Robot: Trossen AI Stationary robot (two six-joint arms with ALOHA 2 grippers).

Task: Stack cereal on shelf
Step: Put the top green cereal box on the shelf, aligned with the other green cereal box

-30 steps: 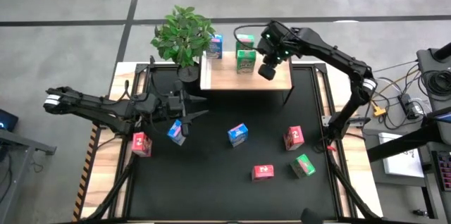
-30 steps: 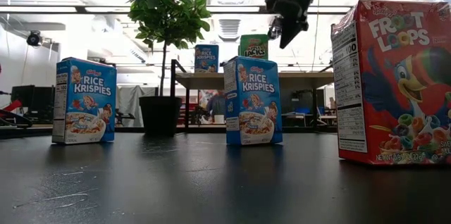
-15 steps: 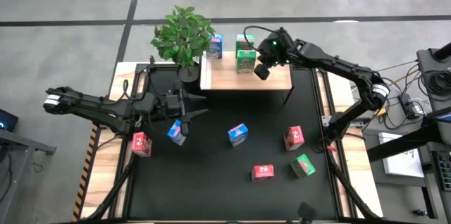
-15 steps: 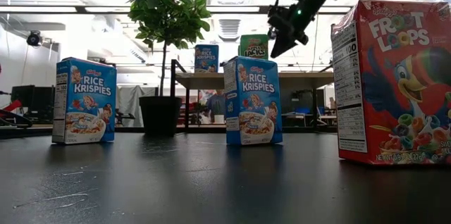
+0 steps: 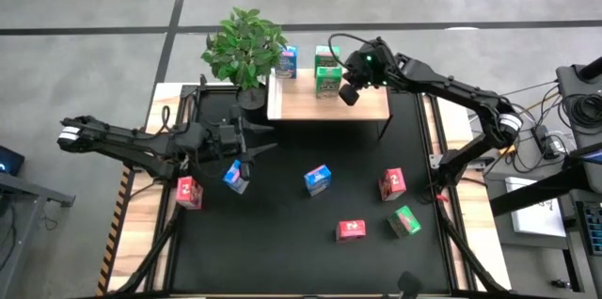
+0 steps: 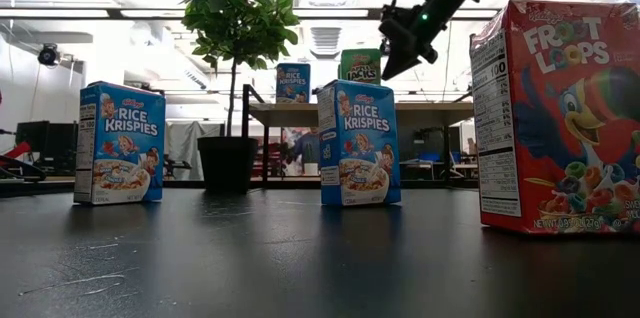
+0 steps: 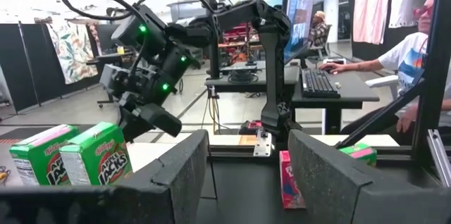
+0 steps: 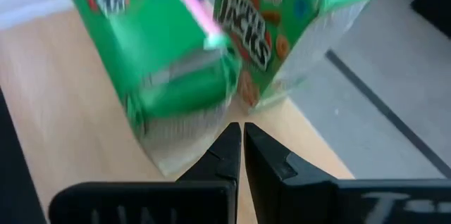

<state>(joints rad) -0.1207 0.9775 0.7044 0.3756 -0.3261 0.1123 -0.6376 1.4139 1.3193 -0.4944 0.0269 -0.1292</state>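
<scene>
The light wooden shelf [image 5: 362, 106] stands at the table's far edge. On it stand a blue cereal box [image 5: 288, 62] and two green ones [image 5: 328, 55] [image 5: 327, 80]. My right gripper [image 5: 348, 94] is shut and slants down over the shelf, its tips just right of the nearer green box [image 8: 176, 76]. My left gripper [image 5: 256, 145] hovers open at the table's left, above a blue box [image 5: 235, 177], with nothing between its fingers [image 7: 176, 182]. More boxes stand on the black mat: red [image 5: 189, 191], blue [image 5: 318, 180], red [image 5: 392, 184], red [image 5: 352, 230], green [image 5: 405, 221]. My right gripper's shut fingertips [image 8: 232, 139] point at the lower corner of the nearer green box [image 8: 211, 122], slanting down from the table's right. I cannot tell whether they touch it. The box stands upright on the shelf.
A potted plant [image 5: 245, 47] stands just left of the shelf. The shelf's right half is bare wood. In the left wrist view a person [image 7: 416, 48] sits at a desk beyond the table.
My right gripper, staying shut, has come down a little and toward the table's left, close to the green boxes, and has swung its fingers from steeply down to a leftward slant. The boxes on the shelf stand as before.
</scene>
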